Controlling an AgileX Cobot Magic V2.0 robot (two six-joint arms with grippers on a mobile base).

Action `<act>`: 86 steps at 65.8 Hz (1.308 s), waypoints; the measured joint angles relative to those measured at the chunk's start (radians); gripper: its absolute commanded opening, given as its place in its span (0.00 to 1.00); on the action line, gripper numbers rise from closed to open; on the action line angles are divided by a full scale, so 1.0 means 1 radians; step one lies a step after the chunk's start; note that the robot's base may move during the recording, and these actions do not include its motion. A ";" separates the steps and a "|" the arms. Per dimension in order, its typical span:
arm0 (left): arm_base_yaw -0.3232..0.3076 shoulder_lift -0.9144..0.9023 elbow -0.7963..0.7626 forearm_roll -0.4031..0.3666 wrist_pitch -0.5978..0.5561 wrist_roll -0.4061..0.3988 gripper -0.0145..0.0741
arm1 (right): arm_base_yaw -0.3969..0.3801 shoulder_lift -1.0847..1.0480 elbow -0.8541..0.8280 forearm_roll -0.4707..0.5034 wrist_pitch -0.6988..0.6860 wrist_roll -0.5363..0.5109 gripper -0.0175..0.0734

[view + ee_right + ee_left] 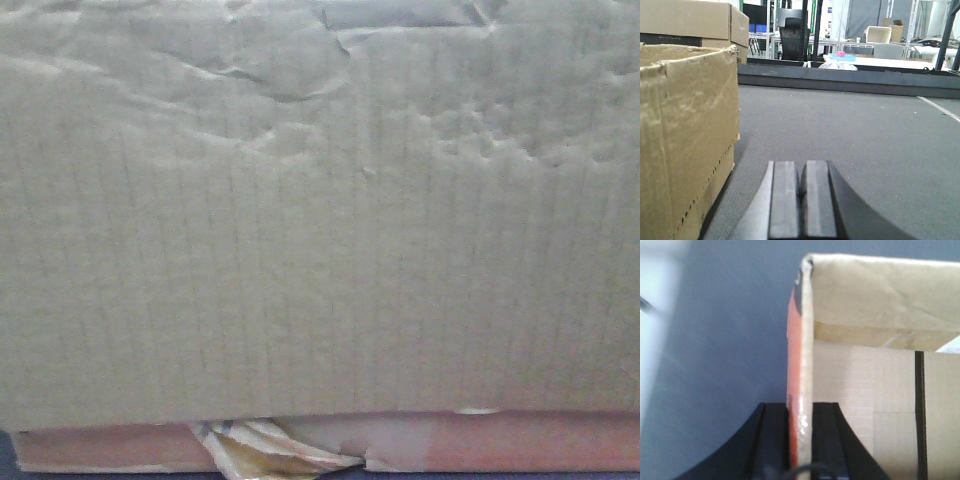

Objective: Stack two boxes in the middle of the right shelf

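Note:
A wrinkled tan cardboard box (pixel 320 220) fills the front view. Below it shows a strip of a second box (pixel 500 442) with torn yellowish tape (pixel 250 450). My left gripper (pixel 800 407) is shut on the upright wall (pixel 805 340) of an open cardboard box, seen edge-on, its outer side orange-red. I cannot tell which of the two boxes it is. My right gripper (pixel 801 167) is shut and empty, low over grey carpet, to the right of a wrinkled tan box (pixel 685 135) and apart from it. The steel shelf tier is out of view.
Grey carpet (pixel 855 125) stretches ahead of the right gripper to a low dark rail (pixel 840 80). Another cardboard box (pixel 690 20) stands behind the wrinkled one at the upper left. Tables and frames stand far back.

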 measured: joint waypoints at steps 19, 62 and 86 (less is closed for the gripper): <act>-0.050 -0.014 -0.356 0.021 0.123 -0.131 0.04 | 0.000 0.000 0.000 0.000 0.000 0.000 0.02; -0.812 0.051 -0.584 0.453 0.279 -0.602 0.04 | 0.000 0.000 0.000 0.000 0.000 0.000 0.02; -0.944 0.188 -0.549 0.437 0.279 -0.714 0.04 | 0.000 0.000 0.000 0.000 0.000 0.000 0.02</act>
